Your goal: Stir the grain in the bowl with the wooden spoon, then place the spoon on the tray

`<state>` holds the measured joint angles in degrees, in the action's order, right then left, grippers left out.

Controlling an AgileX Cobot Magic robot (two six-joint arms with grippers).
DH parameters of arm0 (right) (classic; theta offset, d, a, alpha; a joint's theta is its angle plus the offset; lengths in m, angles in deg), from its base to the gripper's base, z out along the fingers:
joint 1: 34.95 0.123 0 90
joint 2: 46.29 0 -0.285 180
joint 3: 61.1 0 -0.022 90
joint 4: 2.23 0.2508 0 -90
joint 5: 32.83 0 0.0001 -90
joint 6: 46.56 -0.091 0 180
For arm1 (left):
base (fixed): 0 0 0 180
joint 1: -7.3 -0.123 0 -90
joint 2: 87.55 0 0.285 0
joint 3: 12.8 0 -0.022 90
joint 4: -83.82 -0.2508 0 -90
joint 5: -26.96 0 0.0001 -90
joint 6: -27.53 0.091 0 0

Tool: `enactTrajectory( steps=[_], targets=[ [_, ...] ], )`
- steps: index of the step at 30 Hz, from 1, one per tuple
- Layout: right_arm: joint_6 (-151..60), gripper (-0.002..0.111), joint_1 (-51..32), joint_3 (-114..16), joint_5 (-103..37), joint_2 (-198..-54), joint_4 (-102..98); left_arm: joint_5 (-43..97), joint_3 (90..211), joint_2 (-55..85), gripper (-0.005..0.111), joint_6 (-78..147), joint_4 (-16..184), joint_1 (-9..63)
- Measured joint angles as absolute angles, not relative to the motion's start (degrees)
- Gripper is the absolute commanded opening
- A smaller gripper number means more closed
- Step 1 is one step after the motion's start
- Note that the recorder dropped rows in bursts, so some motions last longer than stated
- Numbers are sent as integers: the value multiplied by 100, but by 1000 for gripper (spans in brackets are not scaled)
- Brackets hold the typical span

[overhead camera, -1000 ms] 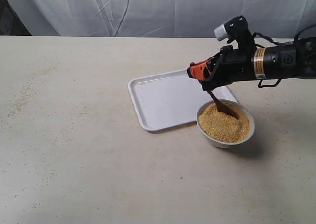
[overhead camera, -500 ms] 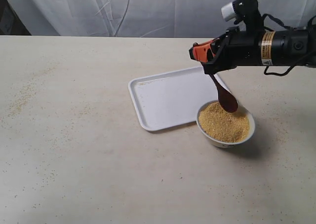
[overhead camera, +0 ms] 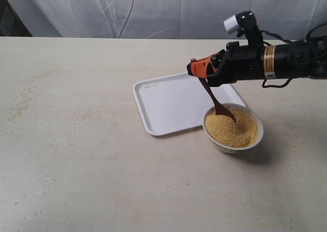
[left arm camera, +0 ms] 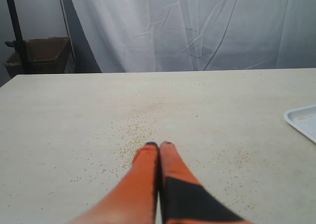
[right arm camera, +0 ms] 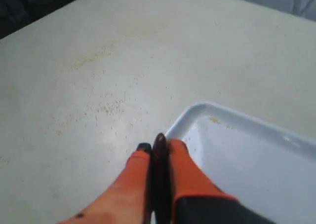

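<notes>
Diagonally below right gripper [overhead camera: 194,69], clamped wooden spoon [overhead camera: 211,95].

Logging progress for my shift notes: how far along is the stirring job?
Done: nothing complete. In hand: the right hand grips the wooden spoon, its tip in the grain inside the bowl. Left: placing the spoon on the tray, now spoonless.

1. A yellow-gold label band [overhead camera: 269,62] wraps the black cylindrical right robot arm [overhead camera: 299,58]. It carries dark print that is too small and blurred to read.
2. No text, brand, number or sign is legible in any view.
</notes>
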<state>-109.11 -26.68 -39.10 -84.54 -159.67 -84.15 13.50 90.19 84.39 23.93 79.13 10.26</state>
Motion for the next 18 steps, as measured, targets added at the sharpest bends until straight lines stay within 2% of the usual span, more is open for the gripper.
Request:
enactTrajectory(
  steps=[8,18],
  targets=[
    [-10864,0,-2655,-3910,-8451,-15292,-8338,1350,9019,8439,0,2393,7913,1026],
    [-11385,0,-2019,-3910,-8254,-15797,-9042,1350,9019,8439,0,2393,7913,1026]
  ],
)
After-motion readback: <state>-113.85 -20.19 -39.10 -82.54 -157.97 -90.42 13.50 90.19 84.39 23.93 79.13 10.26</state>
